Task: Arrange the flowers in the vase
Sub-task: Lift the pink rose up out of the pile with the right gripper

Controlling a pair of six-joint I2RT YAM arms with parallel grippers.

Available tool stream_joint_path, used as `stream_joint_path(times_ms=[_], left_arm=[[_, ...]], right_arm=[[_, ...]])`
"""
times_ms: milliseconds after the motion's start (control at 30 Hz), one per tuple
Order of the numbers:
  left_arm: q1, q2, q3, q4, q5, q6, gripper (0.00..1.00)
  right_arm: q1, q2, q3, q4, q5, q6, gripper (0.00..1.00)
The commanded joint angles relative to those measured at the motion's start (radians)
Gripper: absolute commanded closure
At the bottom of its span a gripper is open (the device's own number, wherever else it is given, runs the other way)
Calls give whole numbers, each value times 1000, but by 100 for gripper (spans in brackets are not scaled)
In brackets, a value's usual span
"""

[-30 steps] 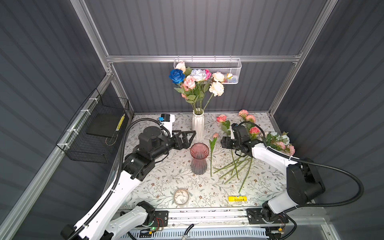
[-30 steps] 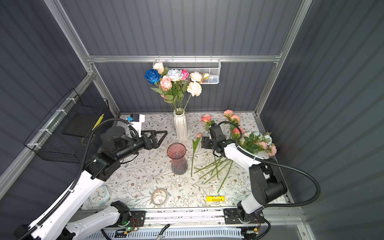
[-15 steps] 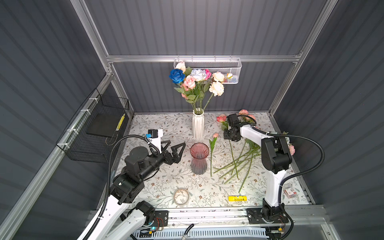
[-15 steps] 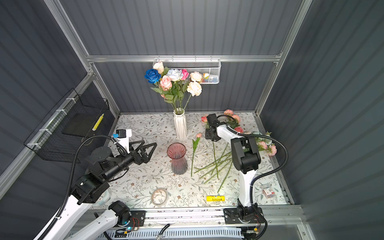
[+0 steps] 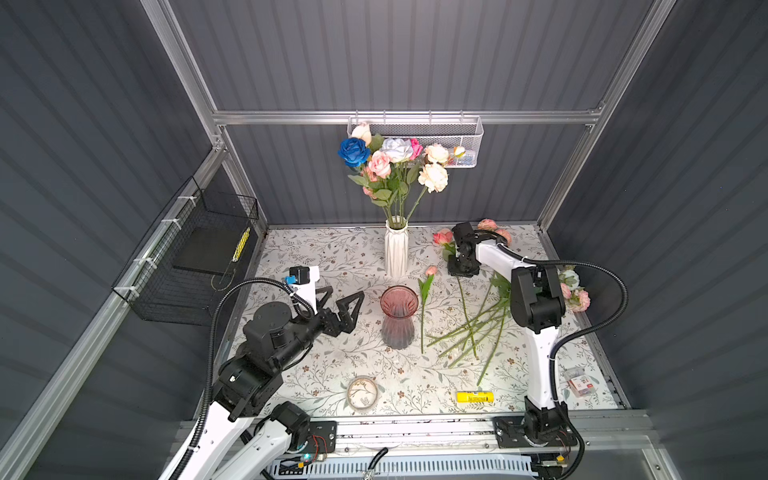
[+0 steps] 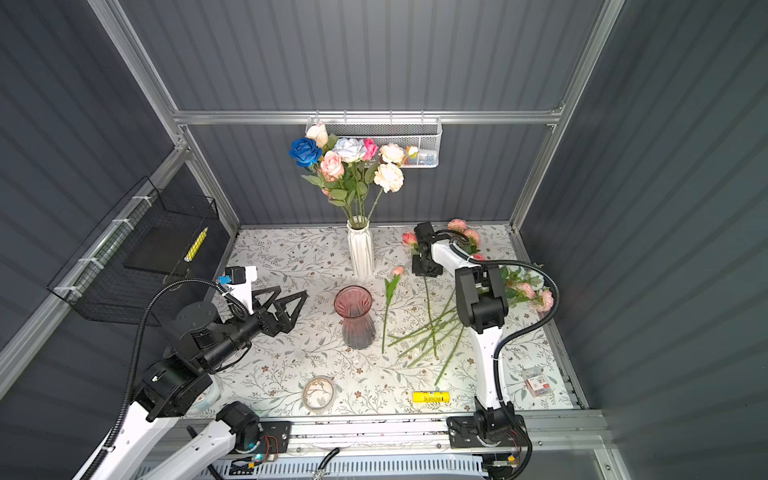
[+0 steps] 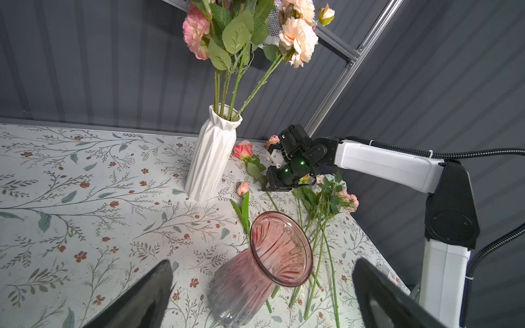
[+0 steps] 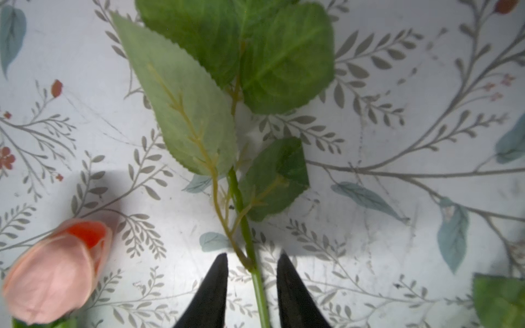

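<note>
While the right pincer (image 8: 252, 257) is straddling a thin green stem (image 8: 240, 198) with a sliver of gap showing on each side, so not yet pinching it, the left pincer (image 5: 345, 293) is hanging spread wide and empty beside the pink glass vase (image 5: 399, 316), which is standing empty. Some of the flowers (image 5: 390, 162) are already standing in the white vase (image 5: 395, 253) at the back. The rest (image 5: 469, 332) are lying loose on the surface (image 5: 316, 249) to the right of the glass vase, with their stems crossing. These look like light artificial blooms, with a smooth, narrow, probably springy stem and soft cloth leaves (image 8: 187, 113). The bare stretch just below the leaf cluster, where the jaws are sitting, seems a sound place to take hold. It is firm enough to squeeze and close to the head, so the bloom is unlikely to droop much. A stem this thin may roll or twist between the jaws, and its long tail is lying among the crossed stems, so a lift could drag neighbours along.
</note>
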Motion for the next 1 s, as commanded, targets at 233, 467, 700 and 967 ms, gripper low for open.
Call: stream_joint_path(times_ms=[233,467,700,967], left_arm=[[-5,7,4,-27,-34,32,0],[-6,20,16,-34,-45,30,0],[-6,37,24,-24,-43,17,0],[-6,38,44,-31,-51,21,0]], right_arm=[[-11,-17,-69,41,-28,-15,87],[-34,-196,-319,374,-76,19,99],[-36,-440,-615,769,-8,73,100],[-36,-735,-860,1047,111,77,100]])
